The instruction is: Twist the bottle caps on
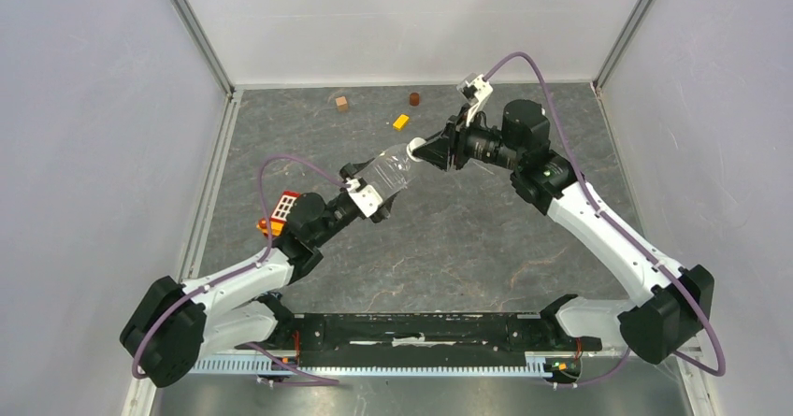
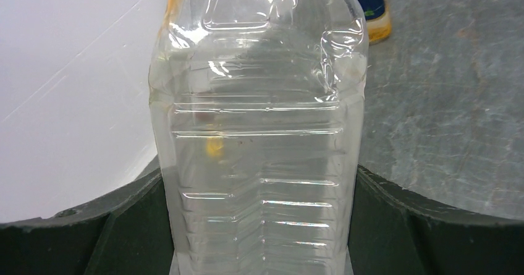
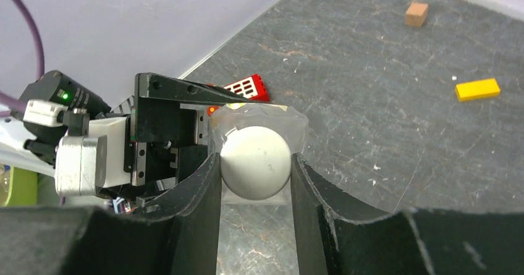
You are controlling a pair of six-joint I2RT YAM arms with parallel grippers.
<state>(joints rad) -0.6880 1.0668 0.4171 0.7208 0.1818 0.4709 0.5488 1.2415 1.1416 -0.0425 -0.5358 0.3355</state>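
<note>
Between the two dark fingers (image 3: 198,194) of the right gripper (image 3: 254,171) sits one white cap (image 3: 254,157), and the jaws press it from both sides. Behind the cap I see the shoulder of the clear bottle (image 3: 290,123), so the cap is at the bottle mouth. I cannot tell how far it is already threaded.

The left gripper (image 2: 259,204) is clenched around the lower body of the clear bottle (image 2: 259,133). From the top view, this bottle (image 1: 393,168) hangs above the table, strongly tilted, with its neck pointing toward the right gripper (image 1: 425,150). The orange bottle (image 2: 374,9) lies on the table beyond it. I do not find the second cap in any view.

I judge the step in hand to be turning this cap onto the clear bottle. To do it well, I would first make the cap face square to the neck, because a tilted cap will cross the thread. Then I would push only lightly along the bottle axis while rolling the right wrist. The bottle wall looks thin and already creased, so the left grip must hold against turning without crushing it. If the wrist reaches its limit, I would let go, turn back and take the cap again.
</note>
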